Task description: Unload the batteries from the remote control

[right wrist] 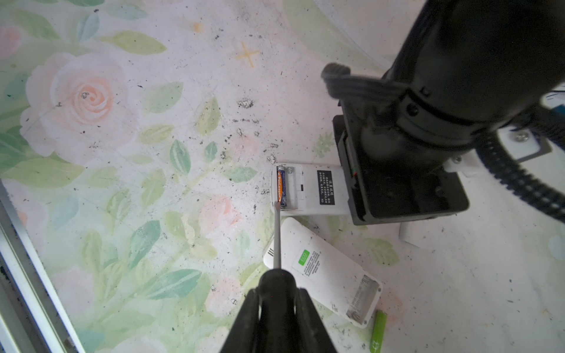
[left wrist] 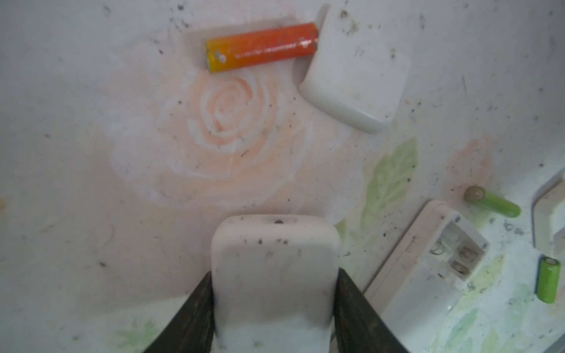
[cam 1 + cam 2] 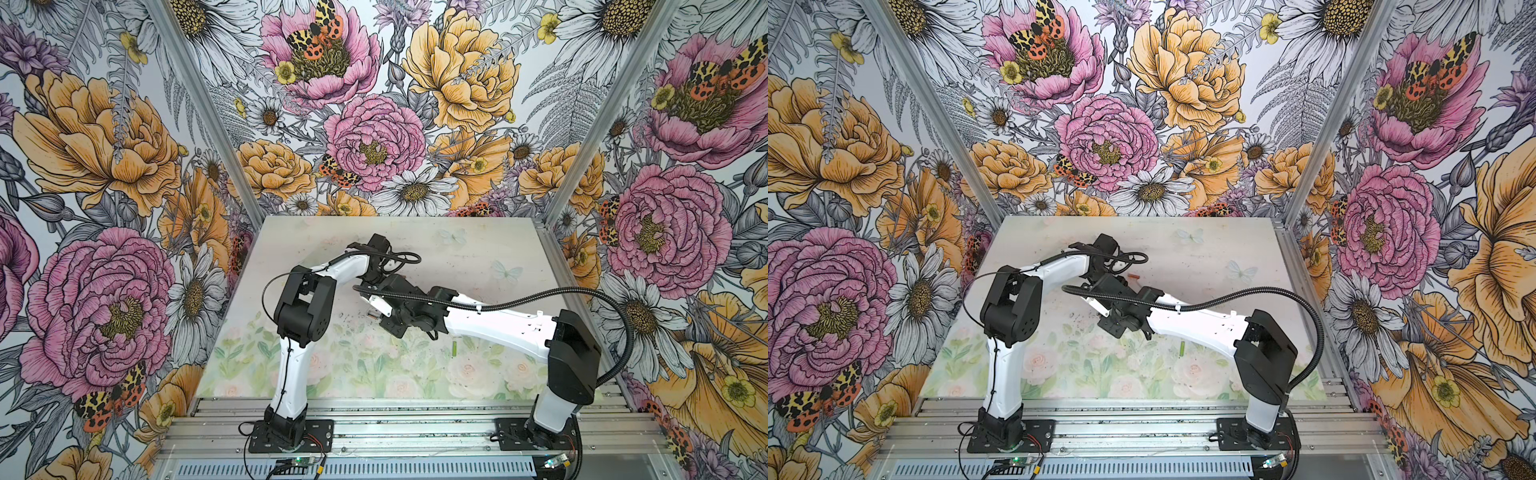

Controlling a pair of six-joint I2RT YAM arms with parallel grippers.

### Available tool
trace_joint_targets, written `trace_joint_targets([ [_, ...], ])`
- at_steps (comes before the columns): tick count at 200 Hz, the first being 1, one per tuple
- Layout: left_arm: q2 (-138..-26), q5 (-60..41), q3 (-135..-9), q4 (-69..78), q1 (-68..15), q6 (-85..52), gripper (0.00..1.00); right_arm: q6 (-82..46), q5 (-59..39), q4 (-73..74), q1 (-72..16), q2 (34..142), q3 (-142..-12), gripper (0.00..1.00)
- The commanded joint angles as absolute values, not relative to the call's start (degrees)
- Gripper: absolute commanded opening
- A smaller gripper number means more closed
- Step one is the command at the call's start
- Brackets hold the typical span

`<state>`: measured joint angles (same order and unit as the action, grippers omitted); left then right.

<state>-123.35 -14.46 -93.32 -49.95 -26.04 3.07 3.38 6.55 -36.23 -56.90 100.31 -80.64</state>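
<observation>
My left gripper (image 2: 275, 275) is shut on the white remote control (image 2: 275, 259), gripping its sides. In the right wrist view that remote control (image 1: 308, 188) lies with its open compartment up, and a dark, orange-striped battery (image 1: 281, 188) sits in it. My right gripper (image 1: 277, 292) is shut on the black handle of a screwdriver (image 1: 277, 235), whose tip touches the end of that battery. Loose on the table lie an orange battery (image 2: 261, 47) and two light green batteries (image 2: 493, 201) (image 2: 548, 284). A green battery (image 3: 455, 348) also shows in both top views.
A second white remote (image 1: 321, 269) with an empty compartment lies right beside the held one, under the screwdriver shaft. A white battery cover (image 2: 351, 70) rests against the orange battery. The left arm's black wrist (image 1: 428, 122) looms close. A metal rail (image 1: 18, 275) edges the table.
</observation>
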Motion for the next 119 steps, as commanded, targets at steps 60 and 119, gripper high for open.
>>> trace_joint_targets([
  [60, -124.7, -14.7, -91.9, -51.8, -26.9, 2.9, 0.29, 4.6, 7.3, -37.3, -55.5, 100.2, -82.0, 0.0],
  [119, -124.9, -14.3, -92.4, -51.8, -27.4, 2.6, 0.29, 4.7, 5.6, -38.4, -55.5, 100.3, -82.8, 0.0],
])
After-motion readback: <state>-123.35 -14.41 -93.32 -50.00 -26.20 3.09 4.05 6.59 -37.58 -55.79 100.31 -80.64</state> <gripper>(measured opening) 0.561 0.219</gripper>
